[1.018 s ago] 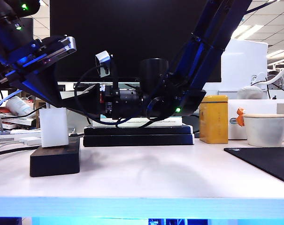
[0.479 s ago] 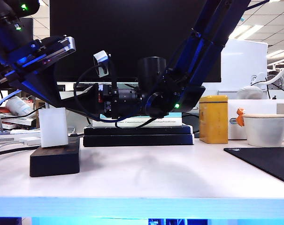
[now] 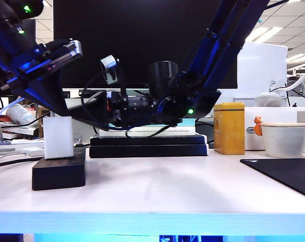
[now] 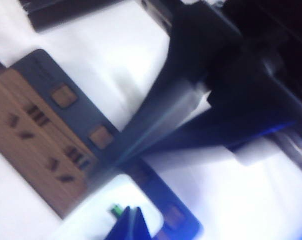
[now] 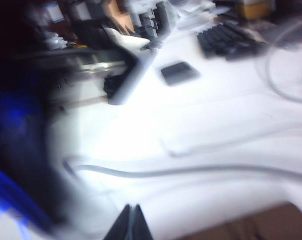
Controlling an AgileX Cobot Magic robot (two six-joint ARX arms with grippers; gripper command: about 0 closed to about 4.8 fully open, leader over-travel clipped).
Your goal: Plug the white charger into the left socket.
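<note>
Both grippers are closed on nothing, the left gripper (image 4: 132,220) above the power strip (image 3: 59,171) where the white charger (image 3: 58,137) stands upright (apparently seated), the right gripper (image 5: 131,220) with its tips at the charger

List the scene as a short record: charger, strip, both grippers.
charger: upright on the strip, right gripper's shut tips at it
strip: black, on the left of the exterior view
left gripper: jaws shut, empty, above the strip
right gripper: jaws shut, empty, over the strip, tips at the charger
other: yellow tin, white cup
</note>
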